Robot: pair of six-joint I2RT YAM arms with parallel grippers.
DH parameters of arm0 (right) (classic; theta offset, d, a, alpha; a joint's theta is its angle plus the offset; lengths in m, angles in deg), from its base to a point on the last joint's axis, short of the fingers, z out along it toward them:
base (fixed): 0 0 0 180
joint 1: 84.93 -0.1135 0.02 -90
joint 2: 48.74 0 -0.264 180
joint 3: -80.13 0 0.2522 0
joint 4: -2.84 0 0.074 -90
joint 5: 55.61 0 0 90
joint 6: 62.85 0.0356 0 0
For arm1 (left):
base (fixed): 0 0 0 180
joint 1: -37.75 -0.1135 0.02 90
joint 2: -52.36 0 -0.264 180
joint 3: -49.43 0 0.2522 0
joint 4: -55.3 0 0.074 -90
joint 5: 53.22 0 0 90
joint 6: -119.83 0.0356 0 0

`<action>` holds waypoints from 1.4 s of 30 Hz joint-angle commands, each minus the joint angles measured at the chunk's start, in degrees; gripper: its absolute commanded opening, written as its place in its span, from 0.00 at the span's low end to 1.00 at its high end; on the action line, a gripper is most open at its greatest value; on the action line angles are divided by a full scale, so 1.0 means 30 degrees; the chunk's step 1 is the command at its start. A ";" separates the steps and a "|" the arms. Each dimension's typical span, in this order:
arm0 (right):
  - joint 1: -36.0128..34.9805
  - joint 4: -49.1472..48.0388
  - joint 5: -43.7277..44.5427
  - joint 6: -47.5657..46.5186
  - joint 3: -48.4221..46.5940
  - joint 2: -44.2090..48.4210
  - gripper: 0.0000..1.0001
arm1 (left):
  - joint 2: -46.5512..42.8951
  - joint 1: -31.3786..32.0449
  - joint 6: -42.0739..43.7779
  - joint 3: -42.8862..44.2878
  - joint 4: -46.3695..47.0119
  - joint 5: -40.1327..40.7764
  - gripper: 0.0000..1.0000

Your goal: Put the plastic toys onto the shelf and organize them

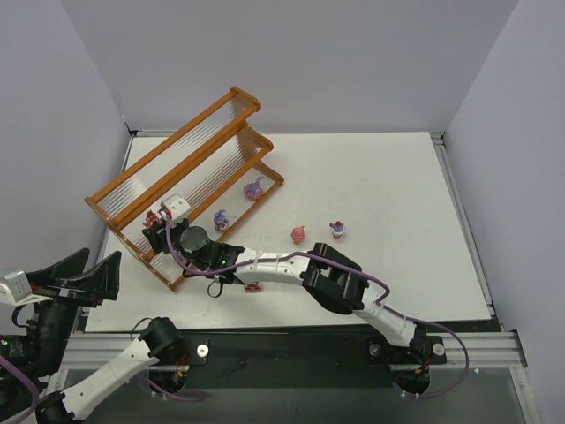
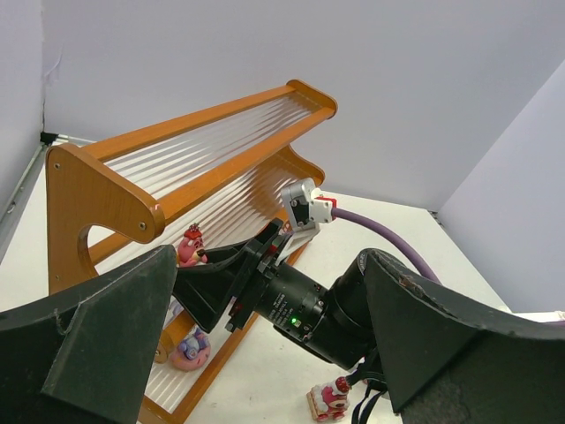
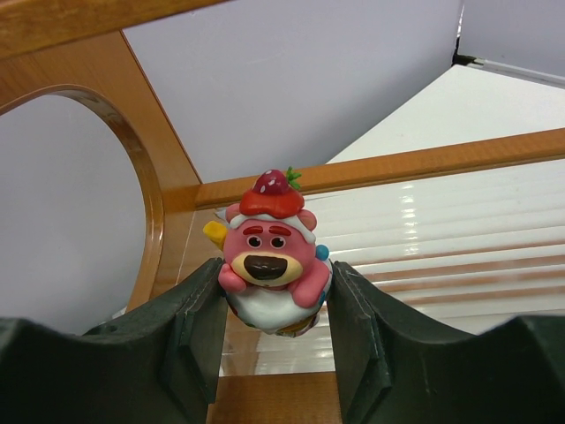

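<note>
My right gripper (image 3: 274, 287) is shut on a pink bear cupcake toy (image 3: 265, 247) with a red strawberry cap. It holds the toy at the near-left end of the orange-brown shelf (image 1: 181, 146), over a lower ribbed tier; this also shows in the top view (image 1: 155, 221) and the left wrist view (image 2: 190, 246). I cannot tell whether the toy rests on the slats. Three purple-pink toys (image 1: 254, 188) (image 1: 221, 218) sit on the lowest tier. Three more toys (image 1: 298, 234) (image 1: 337, 230) (image 1: 253, 287) lie on the table. My left gripper (image 1: 84, 276) is open and empty, off the table's near-left corner.
The right arm (image 1: 291, 265) stretches across the front of the white table (image 1: 397, 194). Grey walls close in the left, back and right. A metal rail (image 1: 309, 344) runs along the near edge.
</note>
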 commanded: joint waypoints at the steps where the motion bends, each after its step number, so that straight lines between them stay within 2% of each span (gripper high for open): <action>1: -0.0196 -0.0913 0.0576 -0.0518 -0.0942 -0.0227 0.22 | -0.1182 0.0081 0.0186 0.0435 0.0649 0.0026 0.98; 11: -0.0284 -0.1440 0.0724 -0.0986 -0.0591 -0.0227 0.48 | -0.0919 0.0081 0.0186 0.0464 0.0562 0.0347 0.97; 19: -0.0401 -0.1557 0.0753 -0.1397 -0.0503 -0.0110 0.58 | -0.0889 0.0110 0.0127 0.0318 0.0562 0.0465 0.97; 25: -0.0460 -0.1703 0.0724 -0.1573 -0.0357 -0.0023 0.60 | -0.0889 0.0109 0.0127 0.0347 0.0591 0.0553 0.97; 29: -0.0577 -0.1733 0.0870 -0.1836 -0.0152 0.0241 0.67 | -0.0860 0.0109 0.0127 0.0376 0.0562 0.0553 0.97; 42: -0.0899 -0.1822 0.0987 -0.2423 0.2338 0.2877 0.82 | -0.0684 0.0080 -0.0195 0.0581 0.0093 0.0787 0.97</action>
